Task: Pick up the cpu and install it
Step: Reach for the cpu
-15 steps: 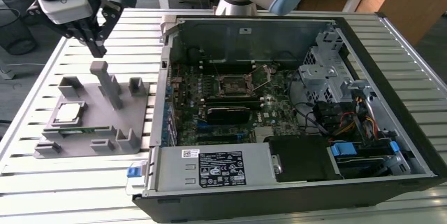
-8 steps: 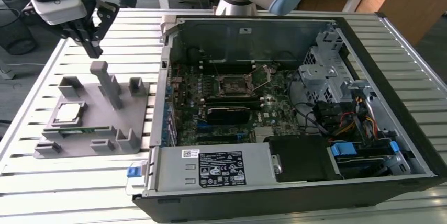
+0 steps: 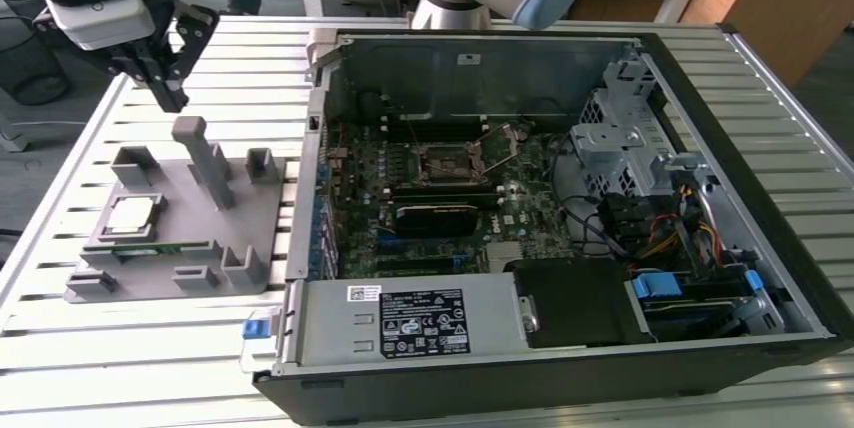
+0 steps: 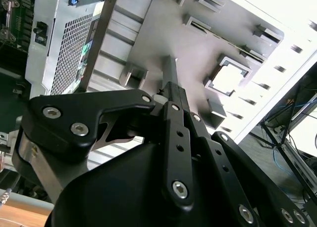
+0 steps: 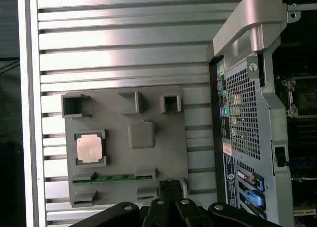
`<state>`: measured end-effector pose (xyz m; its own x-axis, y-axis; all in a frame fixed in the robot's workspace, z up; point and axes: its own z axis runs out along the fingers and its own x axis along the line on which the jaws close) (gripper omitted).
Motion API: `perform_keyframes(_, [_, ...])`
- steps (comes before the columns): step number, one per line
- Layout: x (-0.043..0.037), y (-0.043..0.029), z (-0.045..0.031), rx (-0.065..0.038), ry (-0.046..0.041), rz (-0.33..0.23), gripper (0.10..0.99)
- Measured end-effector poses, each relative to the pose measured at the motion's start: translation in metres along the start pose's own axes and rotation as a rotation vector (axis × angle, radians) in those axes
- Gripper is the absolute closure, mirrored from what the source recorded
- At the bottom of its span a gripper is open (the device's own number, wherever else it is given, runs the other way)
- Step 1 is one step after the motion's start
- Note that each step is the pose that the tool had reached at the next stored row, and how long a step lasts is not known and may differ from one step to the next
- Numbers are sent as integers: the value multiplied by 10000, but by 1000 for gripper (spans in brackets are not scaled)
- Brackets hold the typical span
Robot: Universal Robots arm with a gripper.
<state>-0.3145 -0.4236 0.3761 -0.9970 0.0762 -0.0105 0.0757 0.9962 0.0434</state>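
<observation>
- Currently the black two-finger gripper (image 3: pixel 170 100) hangs high over the slatted aluminium table (image 3: pixel 134 348). Its fingers are pressed together with nothing between them.
- The flat square cpu with a shiny silver-grey metal top (image 3: pixel 130 215) lies face up in a square pocket of the grey moulded fixture plate (image 5: pixel 163 148). It sits by the plate's edge farthest from the open black computer case (image 3: pixel 534 393) and is well apart from the gripper.
- The cpu lies below the fingertips and toward the exterior view's left, on the side away from the case. My judgement is that any approach turns on that downward and sideways offset.
- A tall grey upright post (image 3: pixel 198 148) rises from the plate's middle, nearer the case than the cpu is.
- Being square, the cpu has no long axis. In the first wrist view its sides (image 5: pixel 89 148) run parallel to the plate's edges, and a narrow green memory stick (image 5: pixel 106 177) lies just beside it in a slot along the adjoining edge.
- The exterior view gives the height gap and also the square socket (image 3: pixel 447 160) in the middle of the green motherboard (image 3: pixel 534 198).
- The first wrist view gives the cpu's seating in its pocket from overhead.
- The second wrist view shows the gripper (image 4: pixel 169 64) as one narrow closed stem, while glare washes the cpu (image 4: pixel 229 77) to a bright patch.
</observation>
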Motion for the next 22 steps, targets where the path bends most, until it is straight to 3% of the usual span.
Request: perform_keyframes(22, [171, -16, 52, 16, 183, 8, 980])
